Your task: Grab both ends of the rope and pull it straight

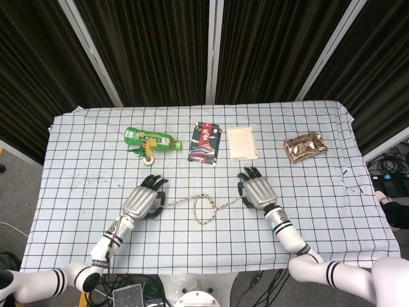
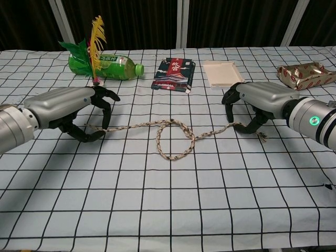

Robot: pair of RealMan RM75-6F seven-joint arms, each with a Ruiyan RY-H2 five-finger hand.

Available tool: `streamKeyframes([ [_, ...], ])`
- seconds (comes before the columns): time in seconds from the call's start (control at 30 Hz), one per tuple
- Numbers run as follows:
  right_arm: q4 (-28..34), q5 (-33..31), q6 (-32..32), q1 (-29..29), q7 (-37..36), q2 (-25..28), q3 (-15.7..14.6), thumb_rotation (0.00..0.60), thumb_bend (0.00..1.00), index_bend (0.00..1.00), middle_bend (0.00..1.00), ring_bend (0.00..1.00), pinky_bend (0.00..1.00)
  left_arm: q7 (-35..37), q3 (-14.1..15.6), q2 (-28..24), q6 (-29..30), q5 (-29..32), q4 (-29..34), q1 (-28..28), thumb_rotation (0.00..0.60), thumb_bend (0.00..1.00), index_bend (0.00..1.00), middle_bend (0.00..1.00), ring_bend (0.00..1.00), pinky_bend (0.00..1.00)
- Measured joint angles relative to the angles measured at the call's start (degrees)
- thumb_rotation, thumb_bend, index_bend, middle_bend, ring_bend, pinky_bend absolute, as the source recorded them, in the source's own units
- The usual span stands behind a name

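Note:
A braided beige rope lies on the checked cloth with one loop tied in its middle. My left hand arches palm down over the rope's left end, fingers and thumb curled close around it. Whether they pinch it is unclear. My right hand arches over the right end. Its thumb touches the rope, and the tips of thumb and finger meet there. The frayed right tip sticks out past the thumb.
Along the far side lie a green bottle with a feathered shuttlecock beside it, a dark snack packet, a shallow white tray and a shiny brown wrapper. The table's front edge is near.

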State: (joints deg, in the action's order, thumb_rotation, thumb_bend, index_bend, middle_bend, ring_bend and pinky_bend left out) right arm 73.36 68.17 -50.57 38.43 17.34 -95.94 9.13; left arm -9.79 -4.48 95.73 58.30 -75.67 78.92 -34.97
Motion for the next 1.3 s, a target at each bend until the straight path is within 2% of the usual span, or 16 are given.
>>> streamKeyframes([
  [0.37,-0.3,-0.6,-0.2,0.3,-0.6,-0.2,0.0,0.6,0.38,0.58,0.2,0.0,0.0,0.2,0.1,-0.1,-0.1,-0.2,-0.1,0.1,0.6,0.39,0.58,0.11,0.0,0.0],
  [0.63,0.0,-0.4,-0.7,0.4,-1.1,0.0,-0.1,0.6,0.54,0.63,0.22,0.0,0.0,0.7,0.0,-0.3,-0.1,-0.7,-0.1,0.1,0.6,0.4,0.58,0.11,0.0,0.0],
  [0.77,0.7,-0.1,-1.7,0.2,-1.7,0.8,0.2,0.6,0.57,0.66,0.23,0.0,0.0,1.4,0.1,-0.7,0.7,-1.3,-0.1,0.5,0.6,0.4,0.58,0.11,0.0,0.0],
  [0.97,3.9,0.2,-3.5,-0.9,-2.6,4.4,0.6,0.6,0.58,0.66,0.23,0.0,0.0,3.1,0.0,-2.4,2.7,-1.9,0.4,1.6,0.6,0.4,0.58,0.11,0.0,0.0],
  [1.3,12.1,1.0,-9.5,-6.1,-7.0,15.4,1.0,0.6,0.58,0.67,0.23,0.0,0.0,6.3,-0.8,-8.2,6.8,-1.5,0.9,4.9,0.6,0.4,0.58,0.11,0.0,0.0],
])
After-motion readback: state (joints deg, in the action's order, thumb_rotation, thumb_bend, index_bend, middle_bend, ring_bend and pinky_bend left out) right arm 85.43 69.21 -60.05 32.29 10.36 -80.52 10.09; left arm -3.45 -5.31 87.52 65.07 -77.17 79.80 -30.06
